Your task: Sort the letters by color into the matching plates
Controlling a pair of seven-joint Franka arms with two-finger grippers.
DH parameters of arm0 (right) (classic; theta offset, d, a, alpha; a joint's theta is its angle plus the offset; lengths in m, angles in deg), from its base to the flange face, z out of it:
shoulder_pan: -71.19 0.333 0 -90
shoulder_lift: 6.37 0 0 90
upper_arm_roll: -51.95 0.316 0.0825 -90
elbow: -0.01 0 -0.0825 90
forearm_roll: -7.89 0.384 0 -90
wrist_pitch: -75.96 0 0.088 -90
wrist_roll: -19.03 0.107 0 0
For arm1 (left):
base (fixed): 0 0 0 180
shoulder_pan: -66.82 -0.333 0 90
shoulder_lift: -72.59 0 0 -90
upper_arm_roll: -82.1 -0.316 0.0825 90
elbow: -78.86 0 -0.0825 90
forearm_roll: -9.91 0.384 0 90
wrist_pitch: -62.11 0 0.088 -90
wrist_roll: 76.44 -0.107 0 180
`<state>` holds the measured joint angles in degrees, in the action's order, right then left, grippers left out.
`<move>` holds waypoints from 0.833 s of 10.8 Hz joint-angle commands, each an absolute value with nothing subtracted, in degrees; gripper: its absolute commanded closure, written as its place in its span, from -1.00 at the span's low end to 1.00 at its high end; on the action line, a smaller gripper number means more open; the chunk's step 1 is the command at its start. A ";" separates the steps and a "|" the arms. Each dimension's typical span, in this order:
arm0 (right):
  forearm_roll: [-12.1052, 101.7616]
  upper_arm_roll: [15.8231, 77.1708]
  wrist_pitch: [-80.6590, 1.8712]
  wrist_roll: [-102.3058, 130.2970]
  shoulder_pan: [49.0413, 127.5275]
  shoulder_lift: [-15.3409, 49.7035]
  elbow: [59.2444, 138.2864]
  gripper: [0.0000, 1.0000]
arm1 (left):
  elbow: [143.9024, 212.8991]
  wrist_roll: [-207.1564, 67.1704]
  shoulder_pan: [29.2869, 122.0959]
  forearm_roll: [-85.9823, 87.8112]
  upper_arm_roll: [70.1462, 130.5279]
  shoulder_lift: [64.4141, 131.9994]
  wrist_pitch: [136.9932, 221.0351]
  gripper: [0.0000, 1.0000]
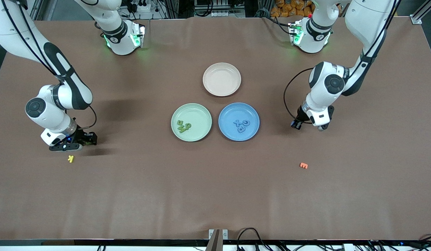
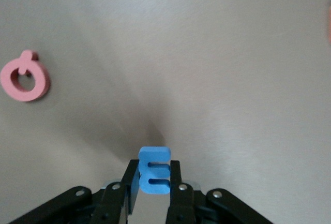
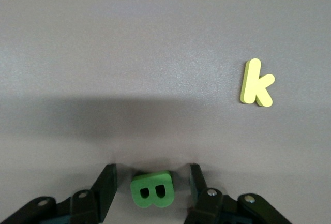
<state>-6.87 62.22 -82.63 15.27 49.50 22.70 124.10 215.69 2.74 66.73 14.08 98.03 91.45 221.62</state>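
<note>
Left wrist view: blocky blue foam E (image 2: 154,177).

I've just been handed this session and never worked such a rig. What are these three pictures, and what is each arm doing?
The big picture looks down from a camera facing two robot arms; the two small ones come from cameras on their wrists.

On the brown table lie three plates: a green plate holding green letters, a blue plate beside it holding blue letters, and a bare beige plate nearer the arms' bases.

The left gripper is shut on a blue letter E, low over the table at its end. The right gripper is open around a green letter B.

Loose pieces: a yellow k, an orange letter, and a pink ring-shaped letter.
</note>
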 commanded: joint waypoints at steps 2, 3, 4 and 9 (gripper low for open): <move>-8.10 63.11 -83.03 15.07 46.93 21.58 126.92 -0.29 | 205.09 5.98 70.40 16.15 97.92 92.79 211.88 1.00; -8.28 63.28 -83.03 14.99 46.84 21.49 127.10 -0.23 | 203.34 7.48 72.33 16.15 97.83 93.84 211.71 1.00; -8.45 63.28 -83.03 14.98 46.58 21.49 127.18 -0.20 | 201.84 8.97 73.75 16.15 97.83 94.46 210.49 1.00; -8.89 63.28 -83.56 15.07 46.49 21.67 127.18 0.31 | 197.43 14.69 79.99 15.88 98.01 95.79 206.52 1.00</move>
<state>-7.01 62.75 -83.17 15.26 48.27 22.10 125.22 199.44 11.55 77.54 14.67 98.38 94.35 207.89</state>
